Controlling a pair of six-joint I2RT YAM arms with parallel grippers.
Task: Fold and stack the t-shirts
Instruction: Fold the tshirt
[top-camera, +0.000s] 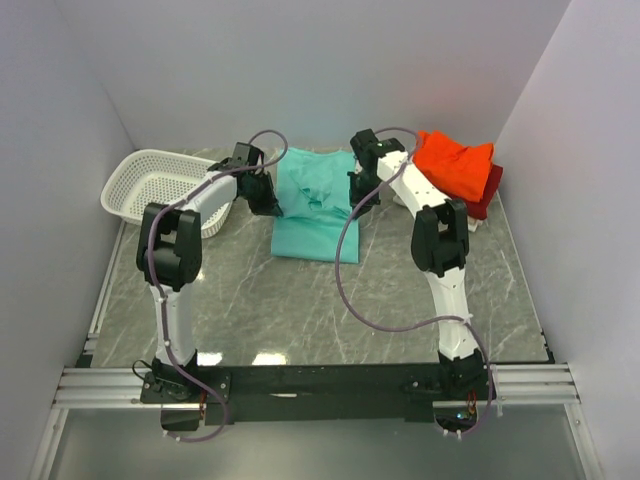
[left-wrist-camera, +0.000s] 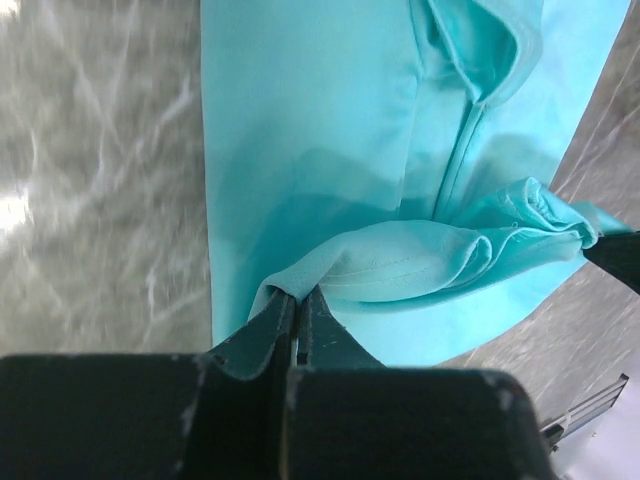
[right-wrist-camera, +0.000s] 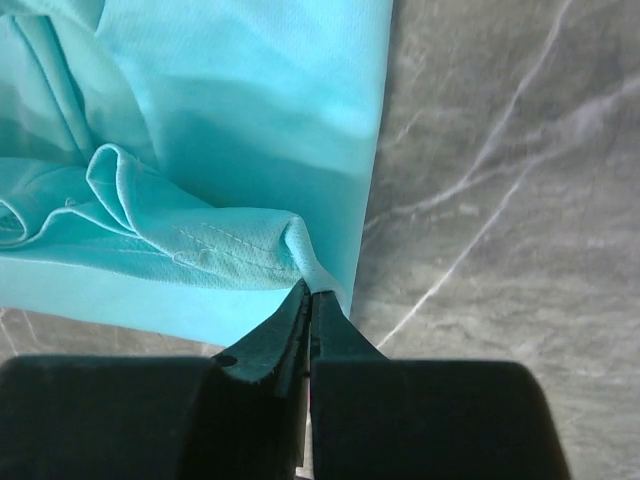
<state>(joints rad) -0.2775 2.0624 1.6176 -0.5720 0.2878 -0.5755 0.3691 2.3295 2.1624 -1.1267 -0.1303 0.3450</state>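
Note:
The teal t-shirt (top-camera: 315, 205) lies on the grey marble table, partly folded, with its hem edge lifted across the middle. My left gripper (top-camera: 270, 205) is shut on the left end of that lifted hem (left-wrist-camera: 300, 285). My right gripper (top-camera: 358, 195) is shut on the right end of it (right-wrist-camera: 310, 270). Between the two grippers the held edge sags in folds over the flat cloth (left-wrist-camera: 300, 120) below; the flat cloth also shows in the right wrist view (right-wrist-camera: 250, 90). A folded orange-red t-shirt (top-camera: 455, 160) sits on a dark red one (top-camera: 488, 192) at the back right. A cream shirt shows in part under them.
A white plastic mesh basket (top-camera: 155, 185) stands at the back left beside my left arm. The side walls close in on both sides. Bare marble (top-camera: 330, 310) spreads in front of the shirt up to the black base rail (top-camera: 320, 380).

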